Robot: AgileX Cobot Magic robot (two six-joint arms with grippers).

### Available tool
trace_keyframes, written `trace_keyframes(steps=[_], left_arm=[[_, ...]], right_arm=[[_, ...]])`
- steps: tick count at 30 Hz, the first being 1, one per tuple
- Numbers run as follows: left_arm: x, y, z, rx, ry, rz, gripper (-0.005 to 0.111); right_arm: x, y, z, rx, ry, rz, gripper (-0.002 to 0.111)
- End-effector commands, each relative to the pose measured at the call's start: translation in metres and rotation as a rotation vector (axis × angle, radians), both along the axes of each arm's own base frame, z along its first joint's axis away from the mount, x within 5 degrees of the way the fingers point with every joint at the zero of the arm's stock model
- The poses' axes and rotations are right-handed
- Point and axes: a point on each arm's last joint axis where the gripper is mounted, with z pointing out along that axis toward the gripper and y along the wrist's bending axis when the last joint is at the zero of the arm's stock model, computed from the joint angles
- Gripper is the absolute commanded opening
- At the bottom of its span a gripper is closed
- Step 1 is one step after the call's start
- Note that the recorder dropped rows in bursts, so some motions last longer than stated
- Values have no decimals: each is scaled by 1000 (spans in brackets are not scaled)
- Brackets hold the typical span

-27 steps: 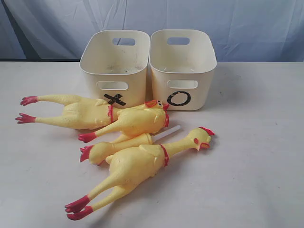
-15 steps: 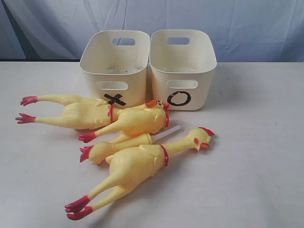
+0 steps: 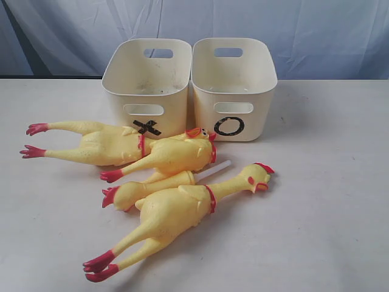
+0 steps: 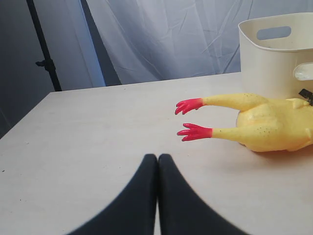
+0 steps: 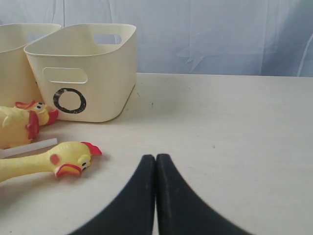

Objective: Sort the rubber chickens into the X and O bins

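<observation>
exterior view: the x bin (image 3: 171, 102) bears a black "x". the o bin (image 3: 256, 112), touching its side, bears a black "o". the four rubber chickens (image 3: 173, 213) lie in front of the x bin. the left gripper (image 4: 157, 161) and the right gripper (image 5: 155, 161) are fully closed and hold nothing.

— Where's your pincer (image 4: 157, 156)?
— Over the pale table (image 4: 98, 142), my jaws pressed together. Ahead lies a rubber chicken (image 4: 264, 128), red feet nearest me, a cream bin (image 4: 266, 63) behind it.
</observation>
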Motion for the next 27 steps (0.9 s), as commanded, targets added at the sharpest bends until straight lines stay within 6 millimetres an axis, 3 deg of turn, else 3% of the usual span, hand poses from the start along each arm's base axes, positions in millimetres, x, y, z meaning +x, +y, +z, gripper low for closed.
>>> trace_keyframes(steps=[1, 18, 25, 27], left_arm=[[0, 0, 1, -4, -19, 1, 0], [0, 0, 3, -6, -42, 2, 0], [1, -1, 5, -63, -64, 1, 0], [1, -2, 5, -187, -72, 2, 0]], right_arm=[[0, 0, 0, -1, -13, -7, 0], [0, 0, 0, -1, -13, -7, 0], [0, 0, 0, -1, -13, -7, 0], [0, 0, 0, -1, -13, -7, 0]])
